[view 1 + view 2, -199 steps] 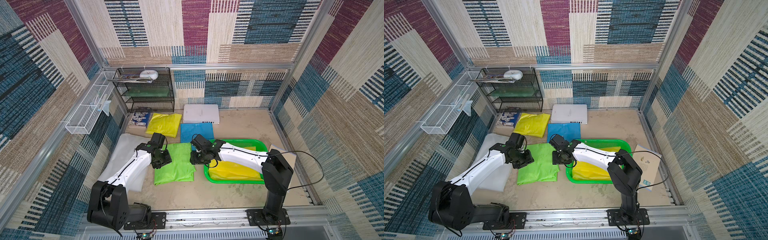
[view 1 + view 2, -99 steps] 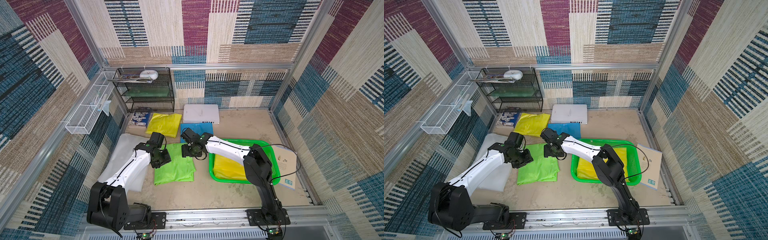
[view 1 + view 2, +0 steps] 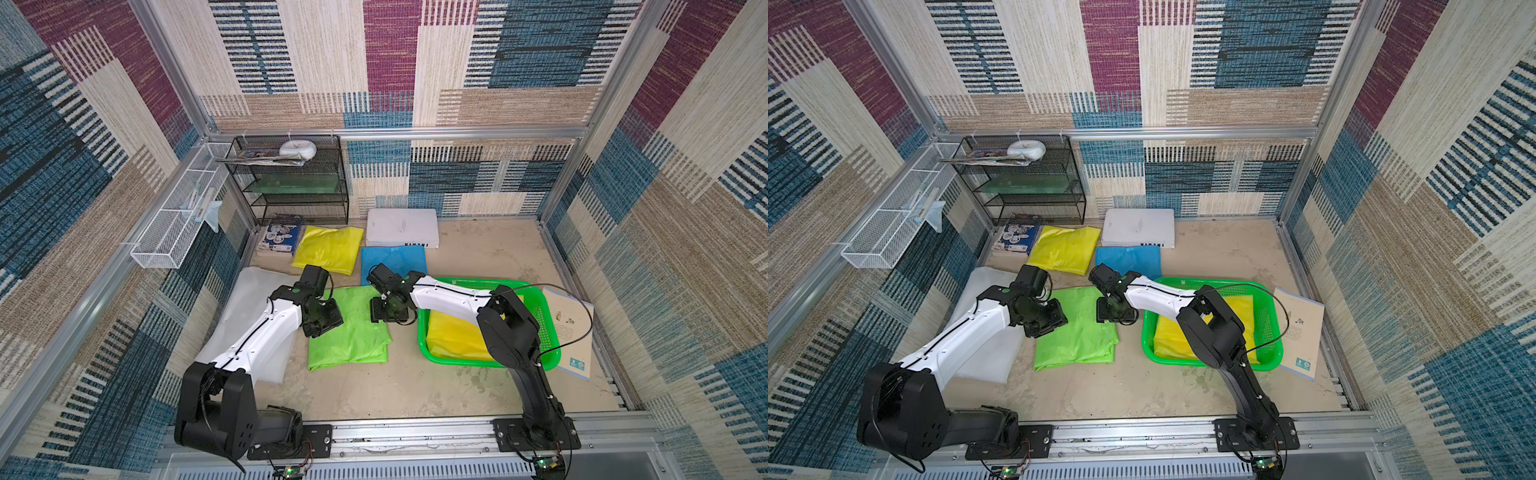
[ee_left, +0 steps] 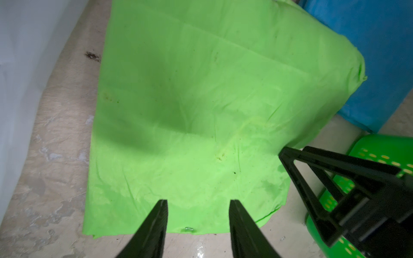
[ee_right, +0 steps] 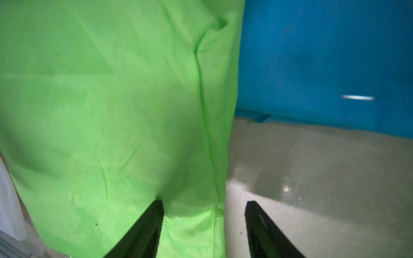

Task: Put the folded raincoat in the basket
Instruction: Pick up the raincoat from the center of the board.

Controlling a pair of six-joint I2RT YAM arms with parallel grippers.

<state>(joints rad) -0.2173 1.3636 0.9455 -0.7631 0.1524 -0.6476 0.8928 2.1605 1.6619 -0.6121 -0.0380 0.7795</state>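
Note:
A lime green folded raincoat (image 3: 353, 332) (image 3: 1084, 336) lies flat on the floor between my two arms. My left gripper (image 3: 322, 318) (image 4: 198, 202) hangs open over its left edge, with fabric under both fingers. Over the raincoat's right edge my right gripper (image 3: 390, 311) (image 5: 205, 203) is open. One of its fingers is over the green fabric and the other over bare floor. The bright green basket (image 3: 548, 357) (image 4: 380, 154) stands to the right and has a yellow folded raincoat (image 3: 453, 336) inside. Nothing is gripped.
A second yellow raincoat (image 3: 328, 249) and a blue one (image 3: 395, 259) lie behind the green one. A white box (image 3: 402, 227), a black mesh rack (image 3: 291, 183) and a picture book (image 3: 280, 239) line the back. A booklet (image 3: 569, 332) is right of the basket and a white sheet (image 3: 249, 316) is at left.
My right gripper has swung left from the basket's rim to the green raincoat's right edge. The basket sits a little farther right. The left arm has barely moved.

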